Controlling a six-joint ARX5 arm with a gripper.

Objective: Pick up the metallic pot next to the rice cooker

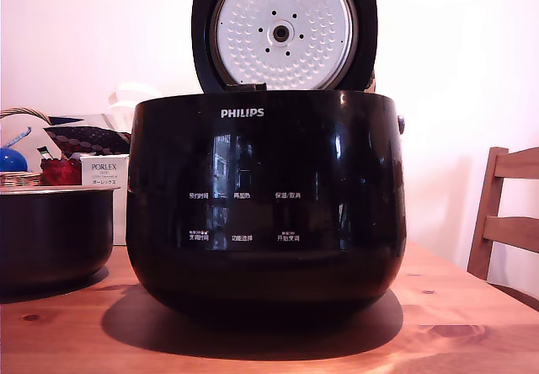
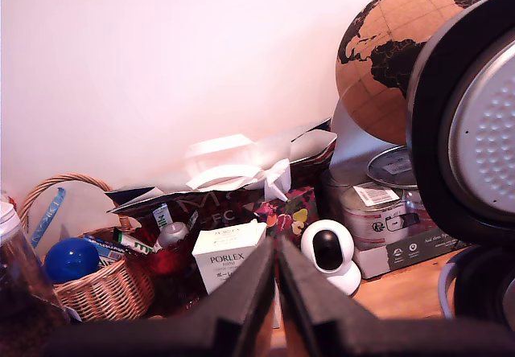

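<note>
Black fingers [image 2: 241, 305] of my gripper [image 2: 278, 272] fill the wrist view's foreground, pressed together with nothing between them. From the exterior view I see the cooker [image 1: 265, 205], lid up, on the table [image 1: 455, 323]; the pot [image 1: 52, 235] sits just beside it, on the exterior view's left.

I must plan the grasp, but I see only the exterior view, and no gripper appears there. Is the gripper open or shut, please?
Observer: In the wrist view the black gripper is shut, its fingertips touching, with nothing between them.
Operator: What does it face?
Observer: It faces clutter by the wall: a white PORLEX box and a small white round camera. The wide dark pot with the pale rim does not show there.
Operator: Does it see the cooker?
Observer: Yes. The glossy black rice cooker's open lid fills one edge of the wrist view, and a cork-brown globe stands behind it.
</note>
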